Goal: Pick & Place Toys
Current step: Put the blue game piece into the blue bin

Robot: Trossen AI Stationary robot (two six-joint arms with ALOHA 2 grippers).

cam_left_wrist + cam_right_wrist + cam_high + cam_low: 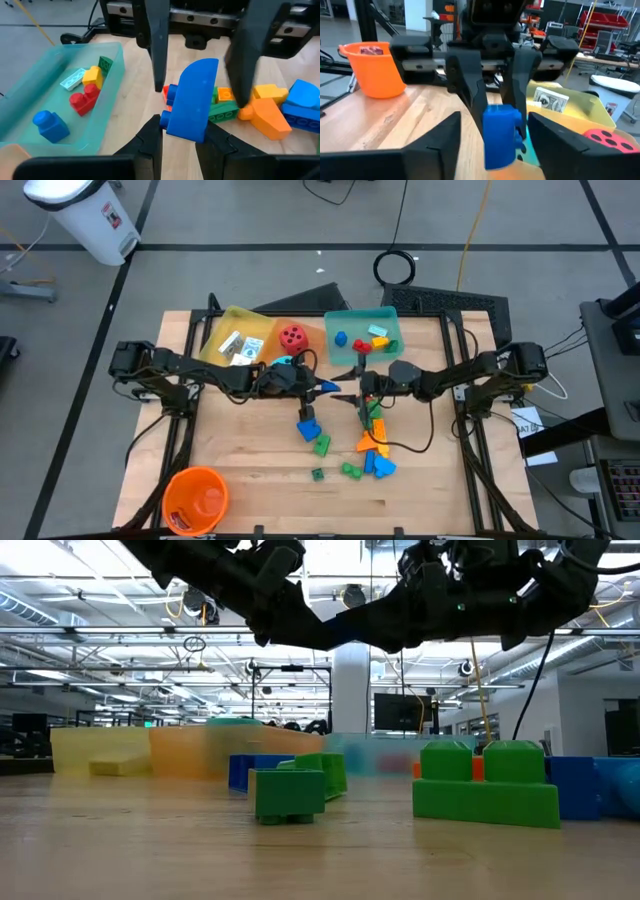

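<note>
My left gripper [333, 387] is at the table's middle, shut on a blue brick [192, 100] with one rounded end. My right gripper [362, 387] faces it from the right. It is open, and its two fingers [158, 55] stand on either side of the brick's far end without touching it. The right wrist view shows the same brick [501, 134] between the left gripper's fingers. Loose bricks, orange, blue and green [375, 452], lie flat on the table nearer the front edge. My left gripper pinches the blue brick by its two broad faces, at the end nearest the wrist [186, 131], between its two fingers. The fingers come level from the table's left. The brick sticks out forward beyond the fingertips, rounded end away, lifted clear of the table.
A teal tray [392, 350] with several bricks, an orange tray [310, 332] with a round red piece and a yellow tray [222, 330] with cards stand along the far side. An orange bucket [195, 498] stands at the front left. Green bricks [290, 790] lie near the front.
</note>
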